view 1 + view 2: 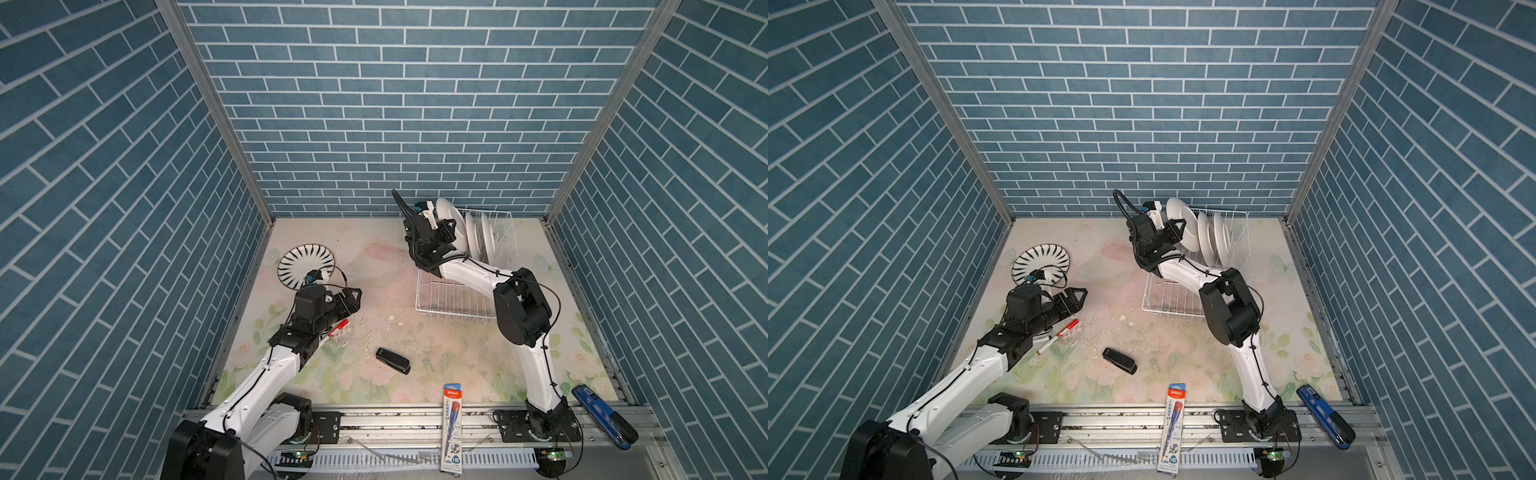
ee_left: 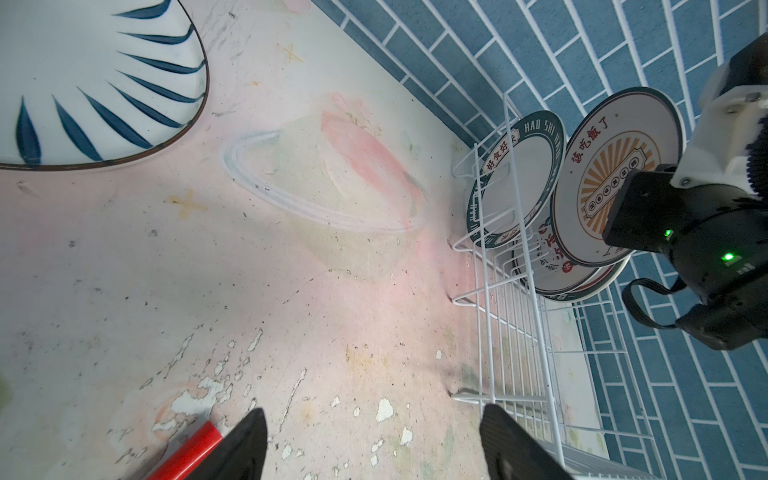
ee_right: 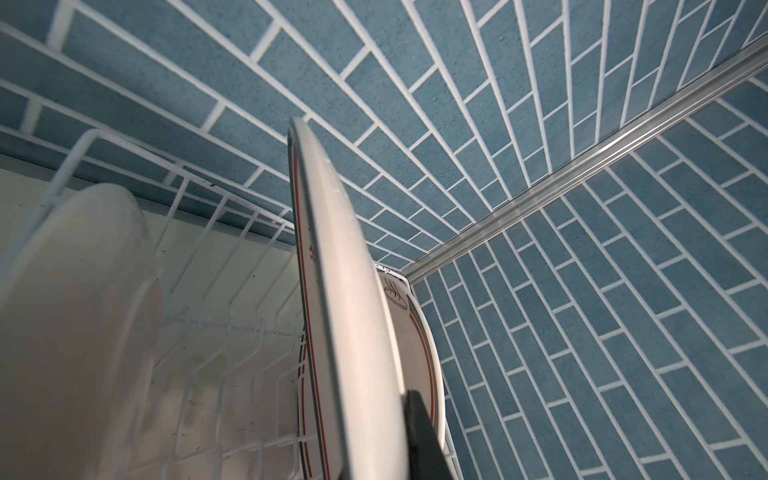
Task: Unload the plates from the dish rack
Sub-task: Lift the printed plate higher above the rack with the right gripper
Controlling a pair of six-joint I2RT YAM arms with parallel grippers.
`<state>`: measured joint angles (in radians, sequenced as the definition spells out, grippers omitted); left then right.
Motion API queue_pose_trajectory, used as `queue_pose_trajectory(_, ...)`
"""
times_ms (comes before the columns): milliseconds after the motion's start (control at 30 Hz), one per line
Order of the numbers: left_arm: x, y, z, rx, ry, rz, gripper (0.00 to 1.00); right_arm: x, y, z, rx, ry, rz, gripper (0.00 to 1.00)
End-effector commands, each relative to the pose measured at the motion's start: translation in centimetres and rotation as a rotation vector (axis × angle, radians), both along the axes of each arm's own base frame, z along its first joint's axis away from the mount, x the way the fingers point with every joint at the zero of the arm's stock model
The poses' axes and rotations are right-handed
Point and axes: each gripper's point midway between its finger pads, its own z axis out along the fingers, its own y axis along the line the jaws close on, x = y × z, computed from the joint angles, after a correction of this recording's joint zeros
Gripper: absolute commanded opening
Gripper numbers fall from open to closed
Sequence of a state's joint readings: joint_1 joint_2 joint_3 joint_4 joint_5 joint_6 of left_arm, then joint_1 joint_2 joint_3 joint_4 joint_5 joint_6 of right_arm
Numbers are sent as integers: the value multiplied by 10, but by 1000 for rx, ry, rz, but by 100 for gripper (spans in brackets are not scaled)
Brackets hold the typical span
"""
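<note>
Where right gripper [image 1: 1177, 227] clamps sunburst plate [image 2: 611, 137], fingertips [image 3: 422, 432] mostly hidden | left gripper [image 2: 374, 415] jaws apart | racked plates [image 1: 473, 237] overlap, perhaps three

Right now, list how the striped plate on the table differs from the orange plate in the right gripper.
The striped plate lies flat on the table; the orange plate stands on edge at the dish rack. The striped plate bears dark radial stripes, the orange plate a sunburst. The striped plate is free; the right gripper clamps the orange plate. Both are round and white.
</note>
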<state>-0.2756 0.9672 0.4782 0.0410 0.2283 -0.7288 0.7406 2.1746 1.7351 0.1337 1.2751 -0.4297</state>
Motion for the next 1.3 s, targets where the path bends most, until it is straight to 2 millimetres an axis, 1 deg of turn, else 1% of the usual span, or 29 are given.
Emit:
queue_pose_trajectory(0, -1, -2, 6, -2, -16, -10, 83, -12, -6, 43, 28, -89, -34, 0)
queue_pose_trajectory(233, -1, -2, 6, -2, -16, -10, 83, -14, -4, 49, 33, -104, -30, 0)
queue_pose_trajectory(800, -2, -1, 5, 0, -14, -7, 83, -23, 8, 63, 62, -128, 10, 0)
queue_pose_trajectory(933, -3, -1, 5, 0, -14, -7, 83, -27, 11, 69, 77, -141, 21, 0)
queue_pose_trajectory(1267, -2, -2, 5, -4, -14, -8, 83, -42, 17, 91, 122, -180, 64, 0)
